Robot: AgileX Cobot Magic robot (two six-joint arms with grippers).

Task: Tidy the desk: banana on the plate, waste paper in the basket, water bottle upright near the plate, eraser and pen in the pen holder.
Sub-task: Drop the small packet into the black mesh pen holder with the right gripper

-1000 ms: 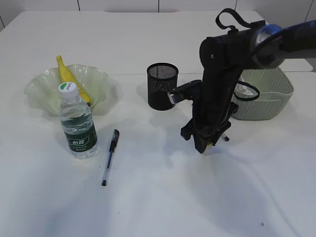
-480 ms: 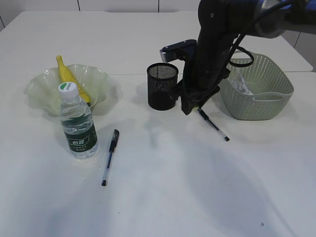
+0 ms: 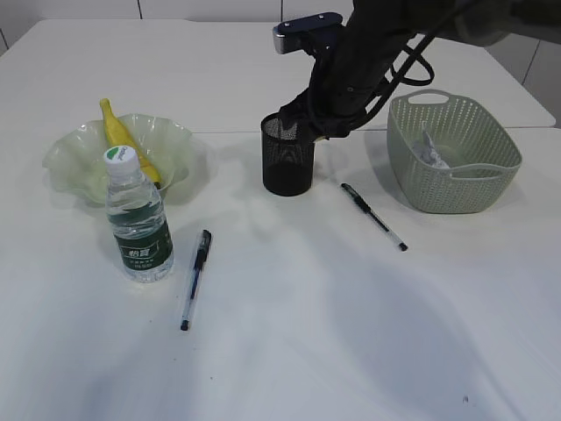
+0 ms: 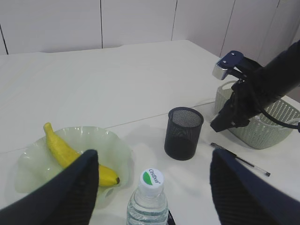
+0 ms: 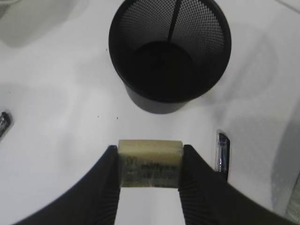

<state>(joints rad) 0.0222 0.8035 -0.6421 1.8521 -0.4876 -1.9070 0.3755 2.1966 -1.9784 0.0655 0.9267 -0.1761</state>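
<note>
The right gripper (image 5: 149,164) pinches the eraser (image 5: 149,163) between its jaws, short of the mesh pen holder (image 5: 169,54). It should centre over the rim before releasing. The left jaws stand spread, empty.

Yellow banana (image 3: 123,140); black mesh pen holder (image 3: 287,154); pale green perforated basket (image 3: 456,184); cream eraser (image 5: 150,162)

Open table between pen holder (image 3: 288,154) and basket (image 3: 453,167) (one pen (image 3: 374,217) there)
</note>
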